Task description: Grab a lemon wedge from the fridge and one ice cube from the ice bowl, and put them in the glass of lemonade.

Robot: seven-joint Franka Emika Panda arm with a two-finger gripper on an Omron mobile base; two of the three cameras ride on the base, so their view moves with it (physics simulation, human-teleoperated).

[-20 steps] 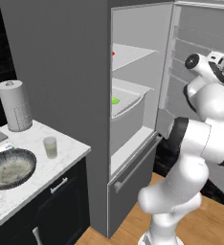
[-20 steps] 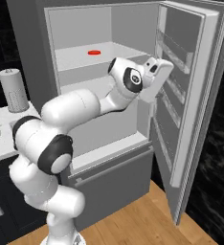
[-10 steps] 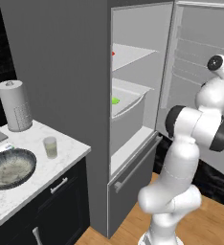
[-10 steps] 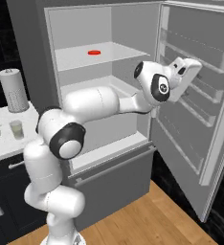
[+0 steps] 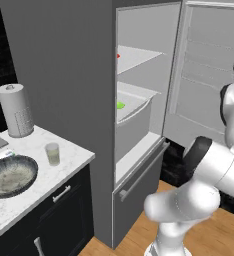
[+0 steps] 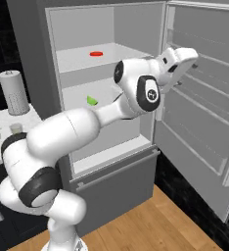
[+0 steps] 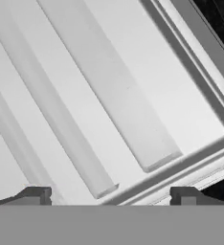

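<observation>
At the worktop's front lies the ice bowl (image 5: 11, 175), the glass of lemonade (image 5: 52, 153) just behind. Farther, the gripper (image 7: 110, 195) gapes wide against the fridge (image 6: 111, 44) door's inner racks; the lemon wedge (image 6: 91, 100) rests on the middle shelf.

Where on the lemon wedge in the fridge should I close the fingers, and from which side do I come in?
Judging from the pictures: the lemon wedge lies on the middle shelf of the fridge, under the shelf with the red disc. Come in from the open front, fairly low, and pinch across its two flat cut faces, not the pointed tip. The gripper is open, facing the door racks.
</observation>
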